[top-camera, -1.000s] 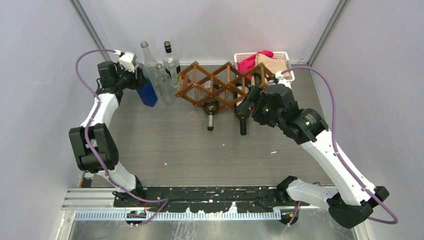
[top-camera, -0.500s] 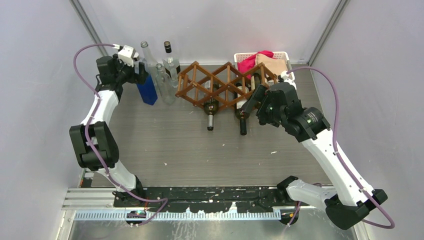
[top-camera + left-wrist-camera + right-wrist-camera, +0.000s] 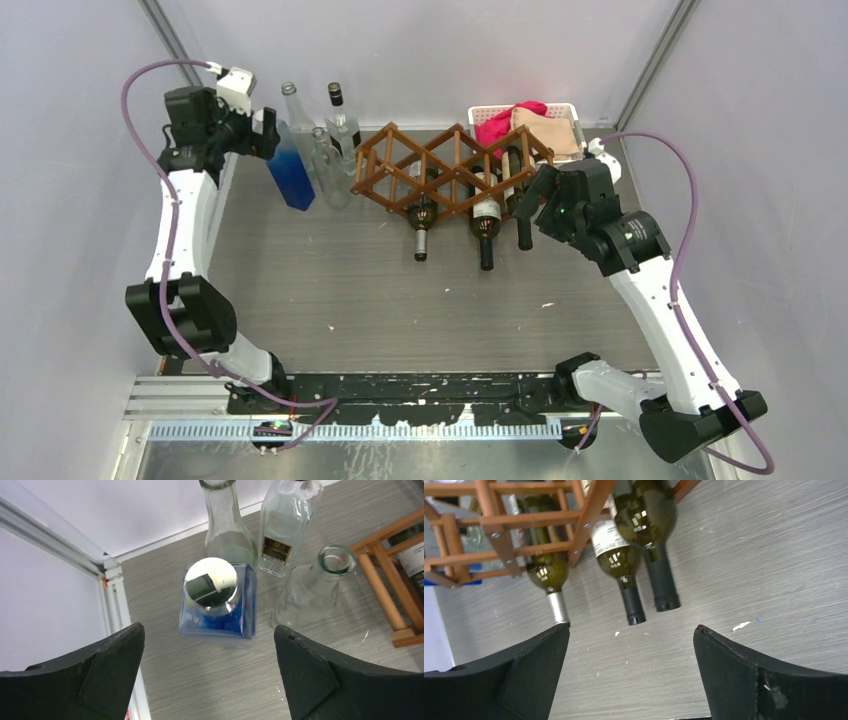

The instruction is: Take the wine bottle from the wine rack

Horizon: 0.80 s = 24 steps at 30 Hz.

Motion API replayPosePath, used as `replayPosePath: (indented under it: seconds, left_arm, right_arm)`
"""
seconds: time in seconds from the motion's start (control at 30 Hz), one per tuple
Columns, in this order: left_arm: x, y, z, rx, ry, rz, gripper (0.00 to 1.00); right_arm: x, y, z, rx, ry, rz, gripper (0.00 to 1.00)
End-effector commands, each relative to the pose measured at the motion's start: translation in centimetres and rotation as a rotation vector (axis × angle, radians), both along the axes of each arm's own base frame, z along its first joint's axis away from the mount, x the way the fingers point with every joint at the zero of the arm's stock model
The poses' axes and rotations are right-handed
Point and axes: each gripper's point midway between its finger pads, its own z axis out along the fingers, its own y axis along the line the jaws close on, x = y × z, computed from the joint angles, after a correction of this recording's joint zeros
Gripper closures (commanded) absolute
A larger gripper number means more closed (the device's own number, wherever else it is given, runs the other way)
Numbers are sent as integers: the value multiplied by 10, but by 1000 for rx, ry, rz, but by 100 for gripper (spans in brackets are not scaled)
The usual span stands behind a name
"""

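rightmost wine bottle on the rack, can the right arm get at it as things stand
Probably yes: the right fingers are open facing the rightmost wine bottle, whose neck sticks out of the wine rack over the table, nothing between.

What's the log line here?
left claw open above blue square glass bottle | right claw open, facing dark wine bottles in brown wooden lattice rack

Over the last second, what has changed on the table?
The left claw rose away from the blue bottle, open. The right claw pulled back rightward from the rack, open, uncovering a third dark bottle. The rack and blue bottle stayed put.
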Motion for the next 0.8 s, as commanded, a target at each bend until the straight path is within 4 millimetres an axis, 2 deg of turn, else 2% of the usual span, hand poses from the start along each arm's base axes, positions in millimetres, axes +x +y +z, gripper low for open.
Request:
replayPosePath:
  seconds: [0.0, 0.1, 0.23, 0.37, 0.57, 0.77]
  left_arm:
    - [-40, -1, 46, 8, 32, 16, 0]
    - [-66, -23, 38, -70, 149, -65, 0]
    - [-92, -48, 34, -155, 220, -170, 0]
    - [-116, -68, 31, -175, 243, -263, 0]
    - [-143, -93, 24, -173, 255, -363, 2]
    - [-152, -114, 11, -147, 280, -413, 6]
  right_arm:
    - [11, -25, -8, -68, 2, -43, 0]
    - [23, -28, -23, -67, 25, -40, 0]
    - [42, -31, -52, -30, 81, -31, 0]
    - [62, -20, -75, 72, 82, 20, 0]
    - [84, -10, -83, 143, 36, 61, 1]
    - [97, -3, -96, 178, 34, 76, 8]
